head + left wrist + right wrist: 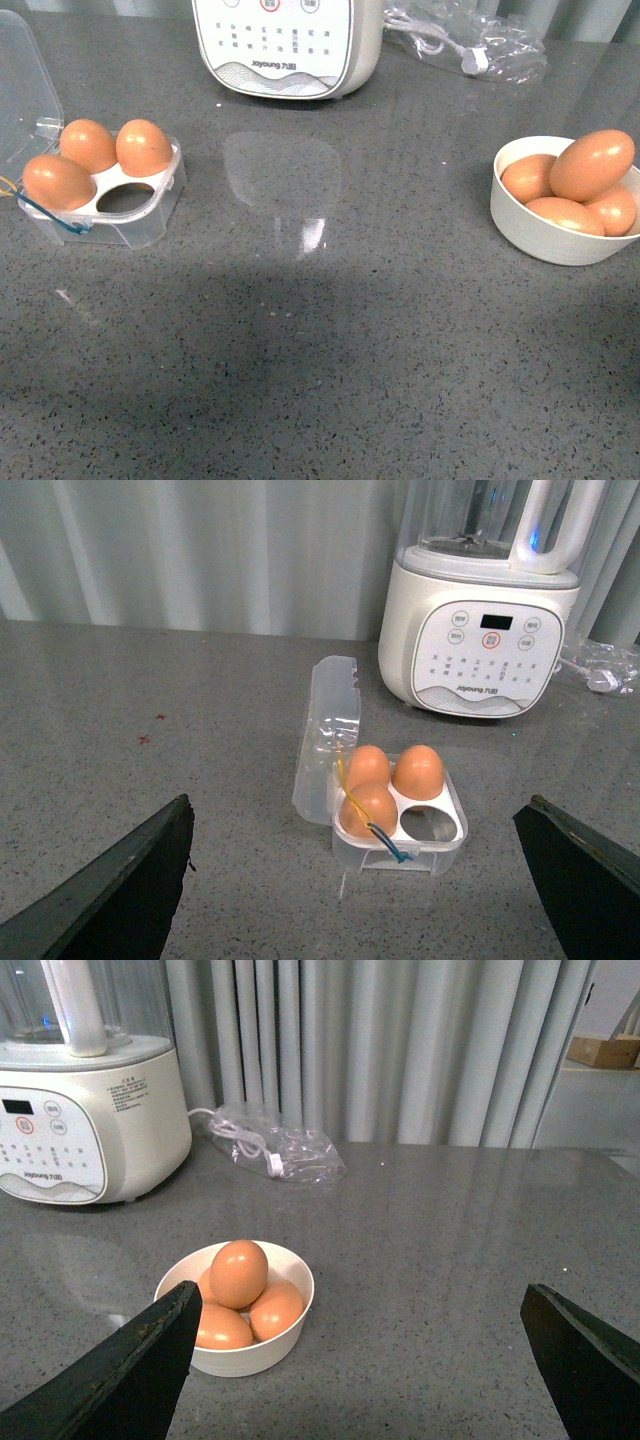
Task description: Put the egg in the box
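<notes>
The egg (592,165) is orange-brown and lies on top of several like it in a white bowl (540,235) at the right. In the right wrist view the same egg (239,1273) tops the bowl (270,1355). My right gripper (362,1287) hangs open, back from the bowl and apart from it. The box (165,195) stands at the left, a clear carton with its lid swung open. It holds three eggs, and its front right hole (433,823) is empty. My left gripper (357,800) is open, back from the box (440,845). Neither gripper shows in the front view.
A white Joyoung blender (285,45) stands at the back centre of the grey speckled counter. A clear plastic bag with a white cable (465,40) lies to its right. Grey curtains hang behind the counter in both wrist views.
</notes>
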You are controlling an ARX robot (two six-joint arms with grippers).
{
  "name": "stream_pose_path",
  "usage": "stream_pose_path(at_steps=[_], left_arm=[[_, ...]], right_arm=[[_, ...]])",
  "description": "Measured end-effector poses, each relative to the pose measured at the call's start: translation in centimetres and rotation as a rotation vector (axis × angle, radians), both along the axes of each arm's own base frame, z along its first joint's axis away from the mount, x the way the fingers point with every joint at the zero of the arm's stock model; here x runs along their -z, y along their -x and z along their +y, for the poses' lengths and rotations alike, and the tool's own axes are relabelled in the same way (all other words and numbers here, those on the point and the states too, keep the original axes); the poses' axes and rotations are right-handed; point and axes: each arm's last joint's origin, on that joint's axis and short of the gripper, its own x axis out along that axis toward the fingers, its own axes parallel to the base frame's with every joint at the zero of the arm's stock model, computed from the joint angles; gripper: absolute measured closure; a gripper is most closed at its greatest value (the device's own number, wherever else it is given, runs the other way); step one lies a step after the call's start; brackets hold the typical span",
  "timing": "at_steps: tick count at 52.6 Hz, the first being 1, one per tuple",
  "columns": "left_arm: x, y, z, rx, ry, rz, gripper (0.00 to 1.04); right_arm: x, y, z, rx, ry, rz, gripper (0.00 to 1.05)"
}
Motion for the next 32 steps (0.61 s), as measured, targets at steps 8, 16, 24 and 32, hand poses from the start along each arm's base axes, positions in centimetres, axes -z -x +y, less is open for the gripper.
stream_pose_path(at_steps=[8, 16, 24, 32], left_arm=[[0.00, 0.00, 0.00, 0.000, 0.000, 0.000, 0.07], [0.00, 0.00, 0.00, 0.000, 0.000, 0.000, 0.07], [0.00, 0.00, 0.00, 0.000, 0.000, 0.000, 0.07], [0.00, 0.00, 0.00, 0.000, 0.000, 0.000, 0.07]], right_arm=[[0.00, 0.00, 0.00, 0.000, 0.000, 0.000, 0.07], [0.00, 0.00, 0.00, 0.000, 0.000, 0.000, 0.07], [0.00, 0.00, 0.00, 0.000, 0.000, 0.000, 0.07], [0.00, 0.00, 0.00, 0.000, 0.000, 0.000, 0.07]])
